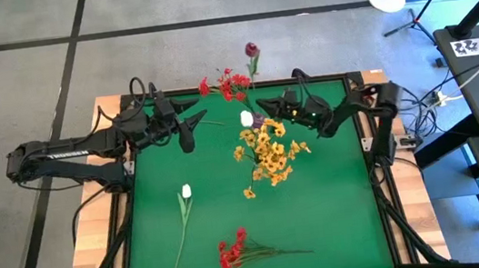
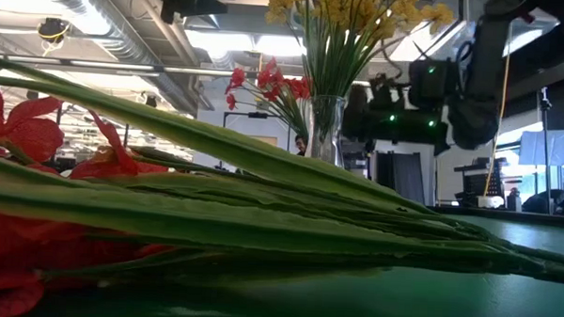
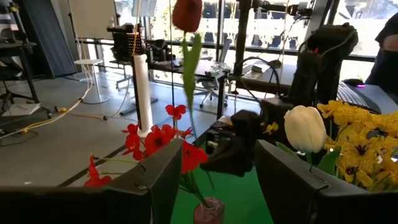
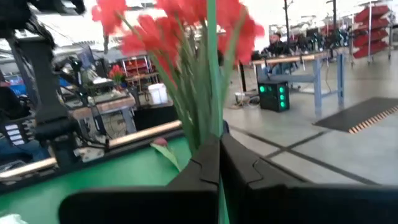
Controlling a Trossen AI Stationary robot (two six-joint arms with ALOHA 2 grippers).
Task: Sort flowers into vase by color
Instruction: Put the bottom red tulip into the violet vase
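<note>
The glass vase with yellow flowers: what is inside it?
The vase holds green stems carrying the yellow flowers; a white tulip stands near them. Whether there is water, and how the stems sit at the bottom, cannot be seen: the loose stems cover its base.

Green table (image 1: 341,213) bears white tulip (image 1: 186,193), red flowers (image 1: 233,249).
</note>
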